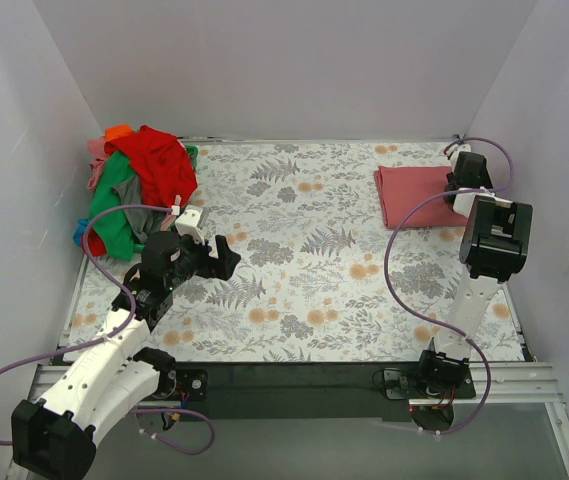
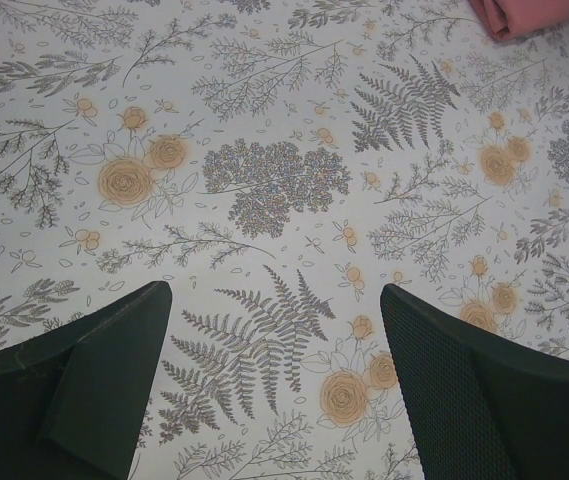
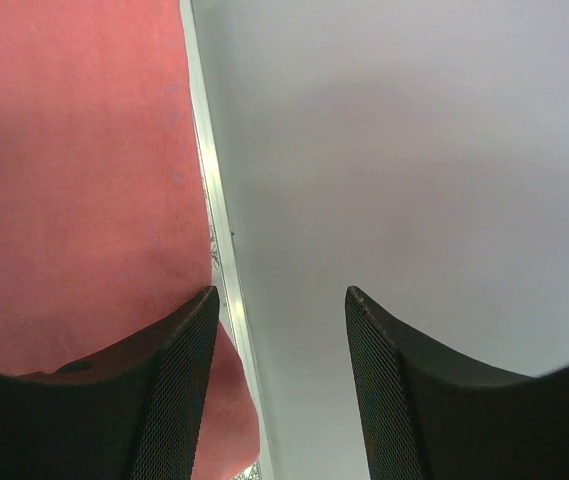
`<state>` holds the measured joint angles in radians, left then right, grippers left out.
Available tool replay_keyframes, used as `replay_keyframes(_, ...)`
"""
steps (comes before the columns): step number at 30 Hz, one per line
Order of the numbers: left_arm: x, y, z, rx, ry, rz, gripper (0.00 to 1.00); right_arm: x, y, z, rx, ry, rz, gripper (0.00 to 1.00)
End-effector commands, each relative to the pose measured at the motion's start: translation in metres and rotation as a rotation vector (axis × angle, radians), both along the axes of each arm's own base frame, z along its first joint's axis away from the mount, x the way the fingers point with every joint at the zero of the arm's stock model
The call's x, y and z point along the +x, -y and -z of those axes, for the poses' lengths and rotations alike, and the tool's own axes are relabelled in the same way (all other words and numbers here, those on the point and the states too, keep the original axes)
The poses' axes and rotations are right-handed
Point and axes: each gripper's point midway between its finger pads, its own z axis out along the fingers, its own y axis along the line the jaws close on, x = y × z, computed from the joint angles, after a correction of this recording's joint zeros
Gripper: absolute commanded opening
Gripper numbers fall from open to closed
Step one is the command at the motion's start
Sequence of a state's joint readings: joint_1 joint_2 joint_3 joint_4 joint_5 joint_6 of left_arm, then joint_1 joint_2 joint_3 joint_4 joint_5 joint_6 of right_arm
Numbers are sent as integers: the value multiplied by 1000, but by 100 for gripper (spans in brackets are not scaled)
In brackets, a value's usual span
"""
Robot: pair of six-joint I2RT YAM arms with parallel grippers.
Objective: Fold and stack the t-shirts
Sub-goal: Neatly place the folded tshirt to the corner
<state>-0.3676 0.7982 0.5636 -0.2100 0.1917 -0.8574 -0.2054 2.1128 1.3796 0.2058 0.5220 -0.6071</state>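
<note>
A folded salmon-pink t-shirt point(image 1: 414, 194) lies at the far right of the table; it fills the left of the right wrist view point(image 3: 74, 180) and shows at the top right corner of the left wrist view point(image 2: 539, 14). A heap of unfolded t-shirts point(image 1: 142, 178), red, green, orange and pink, sits at the far left. My right gripper point(image 1: 457, 188) hovers at the folded shirt's right edge, by the wall; its jaws point(image 3: 279, 300) are open and empty. My left gripper point(image 1: 226, 256) is open and empty over the bare floral cover, right of the heap; the left wrist view point(image 2: 276, 300) shows only cover between its fingers.
The floral table cover point(image 1: 304, 270) spans the table. White walls enclose it on the left, back and right; the right wall point(image 3: 414, 150) stands close to my right gripper. A metal rail point(image 1: 294, 375) runs along the near edge between the arm bases.
</note>
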Motion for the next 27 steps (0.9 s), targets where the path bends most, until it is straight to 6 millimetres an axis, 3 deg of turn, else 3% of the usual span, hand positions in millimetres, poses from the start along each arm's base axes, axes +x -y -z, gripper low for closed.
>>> replay_keyframes(1, 1, 0, -12, 1, 35, 9, 85, 7, 15, -11, -34, 44, 36, 59)
replay_keyframes(7, 0, 0, -10, 2, 32, 8, 85, 7, 13, -16, -24, 55, 18, 59)
replay_keyframes(8, 1, 0, -12, 0, 36, 9, 85, 7, 11, -25, -20, 73, 10, 59)
replay_keyframes(14, 1, 0, -11, -4, 32, 7, 85, 13, -26, -51, 17, 132, -99, 60)
replay_keyframes(16, 1, 0, -11, -6, 32, 3, 85, 12, -47, -49, 55, 140, -150, 61)
replay_keyframes(23, 1, -3, -14, -15, 40, -20, 85, 1, -124, -73, 134, 185, -329, 64)
replay_keyframes(25, 6, -7, -20, -28, 44, -60, 86, -7, -164, -71, 209, 137, -467, 68)
replay_keyframes(26, 6, -6, -23, -52, 31, -80, 87, -14, -189, -87, 231, 124, -562, 69)
replay_keyframes(27, 9, -7, -32, -65, 40, -97, 88, -32, -218, -78, 339, 40, -692, 75)
